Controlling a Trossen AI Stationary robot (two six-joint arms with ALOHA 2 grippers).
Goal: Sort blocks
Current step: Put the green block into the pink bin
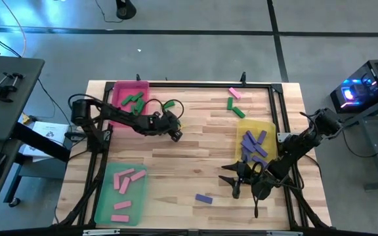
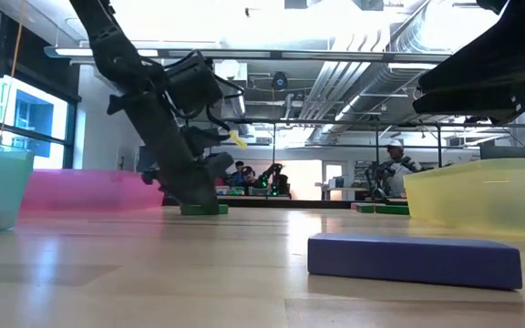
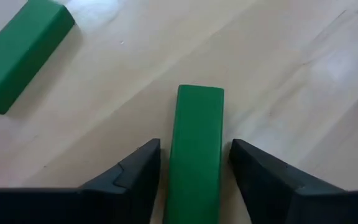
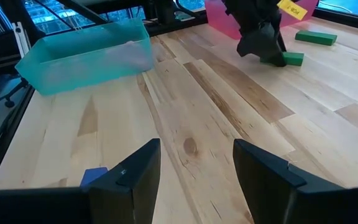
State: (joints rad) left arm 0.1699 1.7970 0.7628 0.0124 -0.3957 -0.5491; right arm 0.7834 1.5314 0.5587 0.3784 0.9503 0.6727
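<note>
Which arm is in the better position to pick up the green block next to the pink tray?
Left. The left gripper already has the green block between its open fingers, beside the pink tray. The right gripper waits across the table, near a purple block.

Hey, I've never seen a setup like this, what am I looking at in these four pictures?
Two robot arms sort coloured blocks on a wooden table. One camera looks down from above, one sits at table height, and one rides on each wrist. The pink tray holds green blocks, the green tray pink ones, the yellow tray purple ones. The left end effector straddles a green block, jaws not yet touching it. The right end effector is open and empty, near a purple block.
</note>
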